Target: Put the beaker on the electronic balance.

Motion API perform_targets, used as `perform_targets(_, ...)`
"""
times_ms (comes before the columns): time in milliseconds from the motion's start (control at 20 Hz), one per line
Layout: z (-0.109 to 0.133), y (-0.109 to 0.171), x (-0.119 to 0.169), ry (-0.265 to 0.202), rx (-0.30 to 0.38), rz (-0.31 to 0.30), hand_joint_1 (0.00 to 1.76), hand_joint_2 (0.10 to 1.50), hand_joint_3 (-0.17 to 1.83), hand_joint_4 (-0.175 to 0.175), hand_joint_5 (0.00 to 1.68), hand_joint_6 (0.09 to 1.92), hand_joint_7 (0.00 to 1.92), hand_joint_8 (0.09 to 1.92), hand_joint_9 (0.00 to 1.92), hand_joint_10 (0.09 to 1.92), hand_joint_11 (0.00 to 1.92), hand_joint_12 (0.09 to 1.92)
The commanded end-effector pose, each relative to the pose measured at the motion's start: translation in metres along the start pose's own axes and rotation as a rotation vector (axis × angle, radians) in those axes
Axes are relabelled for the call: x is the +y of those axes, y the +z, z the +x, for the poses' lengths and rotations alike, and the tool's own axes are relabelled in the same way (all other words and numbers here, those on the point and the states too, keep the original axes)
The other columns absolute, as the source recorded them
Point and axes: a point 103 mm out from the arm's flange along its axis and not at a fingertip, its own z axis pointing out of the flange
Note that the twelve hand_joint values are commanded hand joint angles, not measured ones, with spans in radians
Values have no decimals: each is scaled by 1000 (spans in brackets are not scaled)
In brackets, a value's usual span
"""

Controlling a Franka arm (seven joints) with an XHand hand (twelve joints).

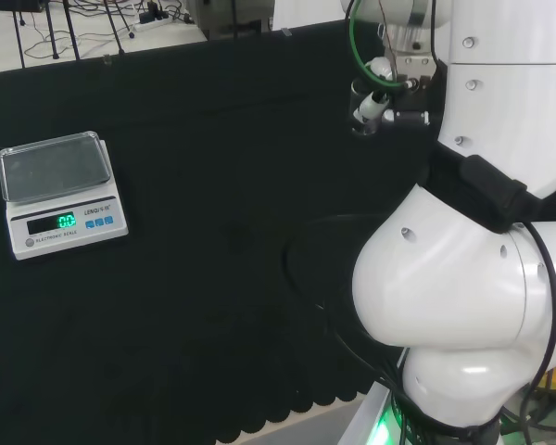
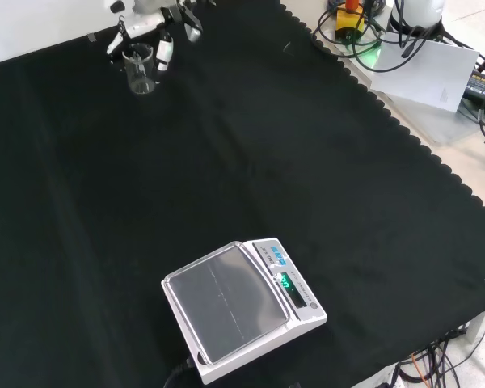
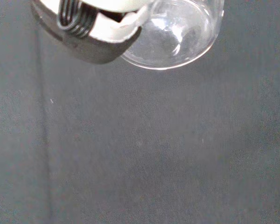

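- The beaker (image 2: 139, 69), a small clear glass cylinder, is upright against the black cloth at about 11 o'clock in the front view.
- The hand (image 2: 163, 32) sits around the beaker's top, its fingers (image 2: 164, 53) hanging down on either side of the rim; whether they touch or pinch the glass I cannot tell.
- The balance (image 2: 241, 309), white with a flat rectangular pan and a green lit display, sits at 6 o'clock, well apart.
- Bare cloth lies between them on the bench (image 2: 323, 170).
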Motion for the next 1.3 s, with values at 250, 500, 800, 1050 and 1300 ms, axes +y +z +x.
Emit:
perform_targets(250,18,-14,-13,-20,-22,-2,1002,1216,108,-50,692,1450,651,1369,903,1224,905,1247)
perform_targets(500,38,-24,-16,-53,-42,-5,1003,1225,89,-52,697,1445,651,1370,902,1225,902,1248)
perform_targets(800,125,-33,-25,-133,-68,-3,1006,1225,82,-54,701,1440,652,1372,902,1227,899,1249)
perform_targets(1050,232,-32,-26,-248,-82,4,1012,1224,74,-58,709,1427,654,1375,904,1228,896,1252)
perform_targets(1300,324,-20,-27,-351,-117,27,1015,1224,70,-59,714,1421,660,1376,906,1229,895,1253)
